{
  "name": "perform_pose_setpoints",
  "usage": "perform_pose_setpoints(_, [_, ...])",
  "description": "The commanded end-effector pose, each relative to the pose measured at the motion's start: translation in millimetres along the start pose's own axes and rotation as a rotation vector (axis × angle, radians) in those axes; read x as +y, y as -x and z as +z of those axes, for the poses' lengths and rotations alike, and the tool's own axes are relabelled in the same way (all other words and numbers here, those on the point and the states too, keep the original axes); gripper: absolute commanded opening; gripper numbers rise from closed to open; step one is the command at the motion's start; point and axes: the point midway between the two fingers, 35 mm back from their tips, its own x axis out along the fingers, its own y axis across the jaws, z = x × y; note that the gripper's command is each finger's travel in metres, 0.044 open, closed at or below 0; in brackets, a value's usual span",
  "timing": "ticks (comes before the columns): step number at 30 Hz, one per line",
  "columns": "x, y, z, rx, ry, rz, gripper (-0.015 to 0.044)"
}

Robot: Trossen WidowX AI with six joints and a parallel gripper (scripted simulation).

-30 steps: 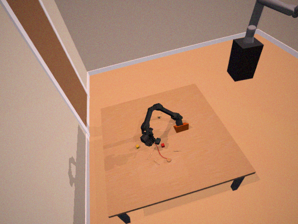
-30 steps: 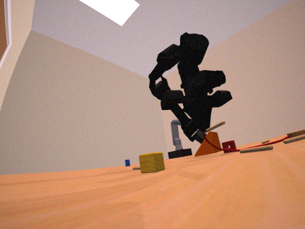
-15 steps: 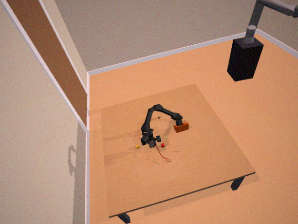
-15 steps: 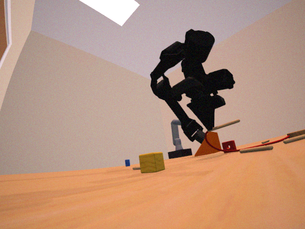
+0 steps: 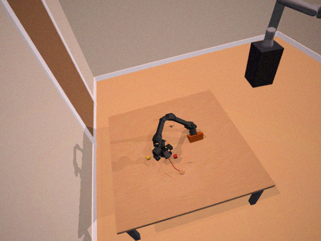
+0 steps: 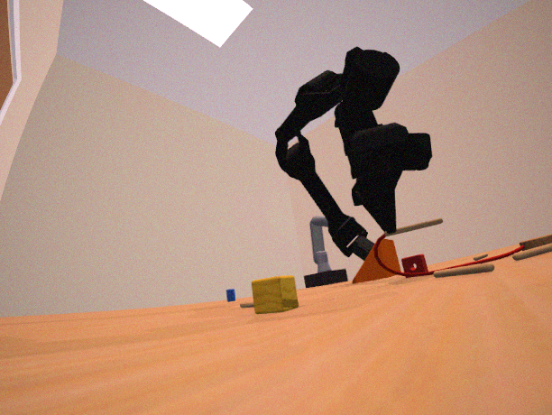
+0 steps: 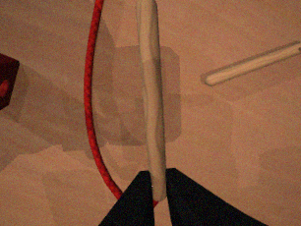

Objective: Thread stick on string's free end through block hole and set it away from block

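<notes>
Yellow cube (image 6: 274,294), sm. blue cube (image 6: 231,295), loose sticks (image 6: 464,271).

The robot arm (image 6: 361,113) is black all over, with a dull skin that does not shine. It is made of chunky, rounded blocks joined by thinner straight bars. The joints look like fat knobs. One bar near the bottom has a small pale grey band (image 6: 354,240) on it. From above, the arm (image 5: 168,123) looks like a thin dark chain of lumps. The pincer (image 7: 159,192) ends in two dark, flat fingers that get narrow like wedges. No wires, screws or writing can be made out on it.
</notes>
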Motion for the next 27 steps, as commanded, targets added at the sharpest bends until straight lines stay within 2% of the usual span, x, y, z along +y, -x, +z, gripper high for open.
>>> perform_pose_setpoints(1, [-1.7, -1.5, 5.1, -0.002, 0.133, 0.004, 0.0])
perform_pose_setpoints(27, [-9.3, -2.6, 25.7, -0.001, 1.066, 0.001, 0.0])
